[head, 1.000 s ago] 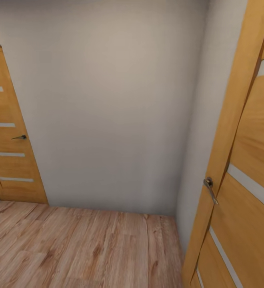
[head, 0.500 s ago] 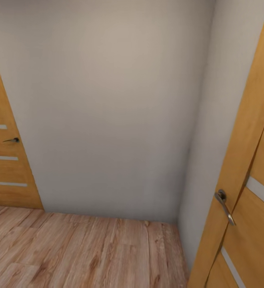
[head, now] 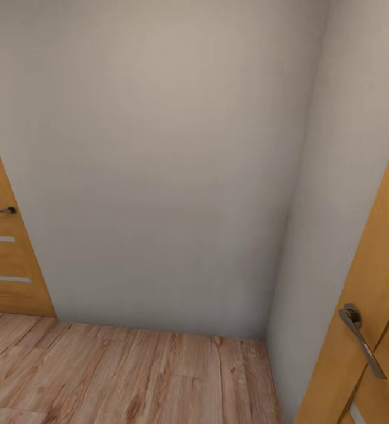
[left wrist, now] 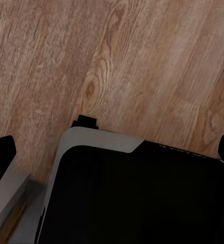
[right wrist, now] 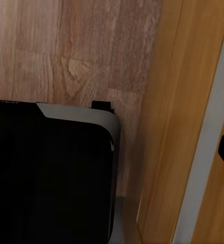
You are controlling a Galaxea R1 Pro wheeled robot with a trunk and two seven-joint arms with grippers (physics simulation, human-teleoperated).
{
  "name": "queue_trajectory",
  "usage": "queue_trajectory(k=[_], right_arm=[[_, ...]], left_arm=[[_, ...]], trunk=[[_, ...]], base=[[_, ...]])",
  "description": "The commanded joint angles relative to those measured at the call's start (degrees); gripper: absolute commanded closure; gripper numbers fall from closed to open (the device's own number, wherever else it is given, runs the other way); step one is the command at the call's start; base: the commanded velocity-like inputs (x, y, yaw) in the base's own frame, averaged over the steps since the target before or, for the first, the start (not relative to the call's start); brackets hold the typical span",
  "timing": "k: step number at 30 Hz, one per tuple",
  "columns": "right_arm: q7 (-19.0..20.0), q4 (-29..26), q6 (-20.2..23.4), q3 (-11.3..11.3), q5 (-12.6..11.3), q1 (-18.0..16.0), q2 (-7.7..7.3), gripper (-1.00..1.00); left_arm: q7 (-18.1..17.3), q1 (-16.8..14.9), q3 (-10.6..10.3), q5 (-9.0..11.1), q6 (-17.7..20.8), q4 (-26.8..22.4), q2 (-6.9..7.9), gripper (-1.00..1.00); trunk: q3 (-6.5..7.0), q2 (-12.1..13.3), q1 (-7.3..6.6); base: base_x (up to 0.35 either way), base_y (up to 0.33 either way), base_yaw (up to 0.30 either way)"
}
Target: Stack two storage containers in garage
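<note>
In a hallway corner, facing a plain grey-white wall (head: 159, 165), I've got light wood plank floor (head: 129, 377) under me and two honey-coloured wooden doors w/ pale glass strips: one at far left (head: 6, 247) w/ a dark lever handle (head: 5, 210), one hard by on the right (head: 377, 330) w/ a metal lever handle (head: 362, 341). Right wrist cam shows that right door's panel just beside the robot's black-and-grey base (right wrist: 51, 173); left wrist cam shows the base (left wrist: 132, 193) over bare planks. The orange-red storage bins aren't anywhere in what I see, so I can't say which way they lie from either tool, nor which arm is nearer. Tool state, L and R: can't tell, only dark tips at the frame edges. My guess is we're in transit; right door is the tight clearance.
</note>
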Motion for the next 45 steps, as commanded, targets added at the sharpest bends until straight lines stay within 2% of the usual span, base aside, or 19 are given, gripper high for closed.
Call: queue_trajectory(k=[1, 10, 22, 32, 45], right_arm=[[0.14, 0.17, -0.33, 0.44, -0.11, -0.09, -0.01, -1.0], [0.13, 0.19, -0.33, 0.44, -0.11, -0.09, -0.09, -1.0], [0.12, 0.15, -0.33, 0.44, -0.11, -0.09, -0.01, -1.0], [0.1, 0.17, -0.23, 0.48, -0.17, -0.09, -0.14, -1.0], [0.14, 0.15, -0.15, 0.34, -0.03, -0.09, 0.28, -1.0]], left_arm=[[-0.21, -0.06, -0.24, 0.47, -0.13, 0.07, 0.01, -1.0], [-0.21, -0.06, -0.24, 0.47, -0.13, 0.07, -0.07, -1.0], [-0.21, -0.06, -0.24, 0.47, -0.18, 0.07, -0.06, -1.0], [-0.21, -0.06, -0.24, 0.55, -0.21, 0.07, 0.01, -1.0], [-0.21, -0.06, -0.24, 0.55, -0.22, 0.07, 0.01, -1.0]], trunk=[[-0.1, -0.07, 0.04], [-0.1, -0.07, 0.04], [-0.1, -0.07, 0.04], [-0.1, -0.07, 0.04], [-0.1, -0.07, 0.04]], base=[[0.29, 0.0, 0.0], [0.274, 0.037, 0.0], [0.04, 0.016, 0.0], [0.238, 0.0, 0.0], [0.013, 0.0, 0.039]])
